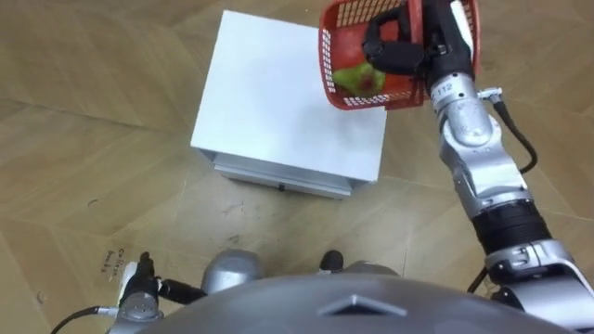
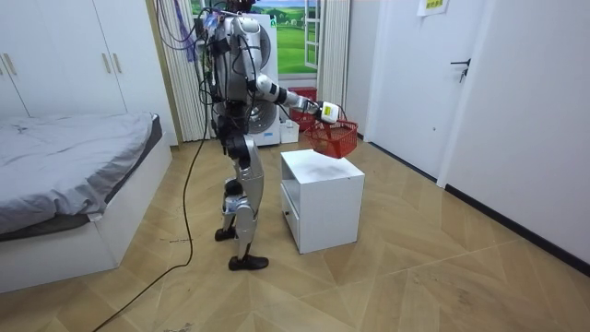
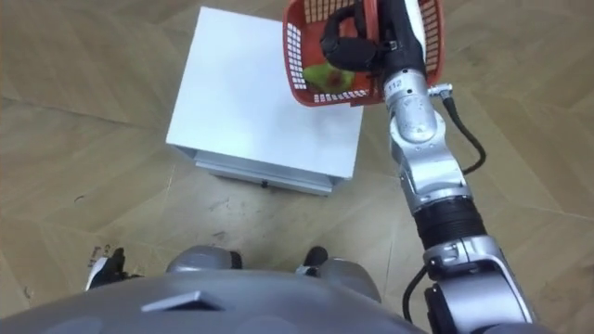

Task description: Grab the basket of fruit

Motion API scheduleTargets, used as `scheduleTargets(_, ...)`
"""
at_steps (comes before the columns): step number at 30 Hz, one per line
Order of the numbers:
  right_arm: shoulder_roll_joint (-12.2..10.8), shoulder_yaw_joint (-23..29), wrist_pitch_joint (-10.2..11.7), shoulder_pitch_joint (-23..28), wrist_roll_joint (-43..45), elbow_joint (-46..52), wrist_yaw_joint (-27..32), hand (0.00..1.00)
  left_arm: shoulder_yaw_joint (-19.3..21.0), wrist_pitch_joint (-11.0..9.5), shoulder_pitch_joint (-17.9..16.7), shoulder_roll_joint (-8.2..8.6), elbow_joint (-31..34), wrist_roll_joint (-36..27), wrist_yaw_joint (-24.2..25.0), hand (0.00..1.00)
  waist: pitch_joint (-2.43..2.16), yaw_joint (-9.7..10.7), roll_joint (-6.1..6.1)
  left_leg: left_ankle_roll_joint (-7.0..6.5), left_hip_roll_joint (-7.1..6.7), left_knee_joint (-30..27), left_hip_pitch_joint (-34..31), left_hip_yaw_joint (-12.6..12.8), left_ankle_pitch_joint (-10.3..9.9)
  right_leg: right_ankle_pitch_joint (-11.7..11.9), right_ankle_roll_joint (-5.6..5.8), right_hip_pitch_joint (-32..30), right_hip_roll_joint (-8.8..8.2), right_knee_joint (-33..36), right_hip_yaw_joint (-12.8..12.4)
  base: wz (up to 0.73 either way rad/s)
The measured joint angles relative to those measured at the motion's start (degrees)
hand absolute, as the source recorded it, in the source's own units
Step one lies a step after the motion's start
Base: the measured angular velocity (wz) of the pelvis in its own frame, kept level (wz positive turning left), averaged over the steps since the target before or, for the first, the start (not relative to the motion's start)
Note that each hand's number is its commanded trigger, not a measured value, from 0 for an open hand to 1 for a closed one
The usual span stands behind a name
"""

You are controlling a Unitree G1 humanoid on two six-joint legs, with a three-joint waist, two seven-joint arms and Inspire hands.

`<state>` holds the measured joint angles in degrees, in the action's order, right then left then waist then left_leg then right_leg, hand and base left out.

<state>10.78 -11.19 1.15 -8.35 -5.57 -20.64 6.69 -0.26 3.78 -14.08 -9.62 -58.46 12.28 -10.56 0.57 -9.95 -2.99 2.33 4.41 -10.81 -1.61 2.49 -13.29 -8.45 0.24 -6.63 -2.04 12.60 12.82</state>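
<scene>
Down at our left side hangs the left robot hand. Out along our right arm, the right robot hand has its dark fingers curled tight round the handle of the red fruit basket. A green fruit sits inside. The basket hangs over the white cabinet's far right corner and looks raised off the top.

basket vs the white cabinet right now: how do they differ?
The basket is red open mesh; the cabinet is white and solid. The basket hangs tilted from the right hand, over the cabinet's far corner; the cabinet stands level on the floor. The basket is the smaller and holds a green fruit. Both are boxy.
</scene>
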Motion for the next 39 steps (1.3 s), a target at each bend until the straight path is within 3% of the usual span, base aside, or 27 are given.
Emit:
scheduleTargets(5, 0.07, -1.3, -0.21, -1.18, -1.62, -1.7, -0.44, 1.0, -0.15, 1.15, -0.44, -0.02, -0.06, 2.09, 0.69, 0.0, 0.09, -0.27, 0.09, 0.0, -0.05, -0.24, -0.86, -0.44, 0.0, 0.0, 0.0, -0.32, -0.27, -0.01, 1.35, 0.06)
scheduleTargets(11, -0.14, -1.45, -0.19, -5.08, -3.21, -6.5, -0.33, 1.0, -0.14, 1.42, -0.23, -0.04, 0.08, 2.34, 2.75, 0.0, 0.63, -1.07, 1.0, 0.0, -0.21, -1.04, -2.03, -0.52, 0.0, 0.0, 0.01, -0.75, -0.74, 0.01, 2.61, 0.06)
scheduleTargets(16, -0.44, -1.43, -0.2, -7.01, -2.84, -12.15, -0.32, 1.0, -0.17, 1.84, 0.05, -0.07, -0.72, 3.62, 4.39, 0.0, 0.52, -1.47, 1.46, -0.25, -0.33, -1.5, -3.92, -1.25, 0.22, 0.0, 0.0, -2.03, -0.99, 0.11, 3.63, 0.11)
scheduleTargets(18, -0.45, -1.37, -0.18, -7.62, -2.85, -13.47, -0.31, 0.17, -0.22, 2.16, 0.05, -0.06, -1.02, 3.61, 5.12, 0.0, 0.57, -1.36, 1.64, -0.25, -0.32, -1.53, -4.05, -1.37, 0.22, 0.0, 0.0, -2.01, -1.03, 0.09, 3.91, 0.08)
scheduleTargets(19, -0.49, -1.36, -0.18, -8.09, -2.6, -14.56, -0.32, 0.0, -0.24, 2.29, 0.07, -0.07, -1.03, 3.63, 5.47, 0.0, 0.57, -1.35, 1.7, -0.25, -0.33, -1.64, -4.2, -1.42, 0.22, 0.0, 0.0, -2.02, -1.07, 0.09, 4.13, 0.07)
scheduleTargets(39, -0.87, -1.36, 0.03, -9.84, 1.42, -22.91, -1.93, 0.0, -1.76, 2.54, 0.44, -0.08, -1.34, 3.61, 7.53, 0.0, 0.63, -1.41, 1.78, -0.33, -1.11, -1.83, -4.79, -1.88, 0.27, -0.03, 0.1, -2.4, -1.78, 0.11, 4.79, 0.0)
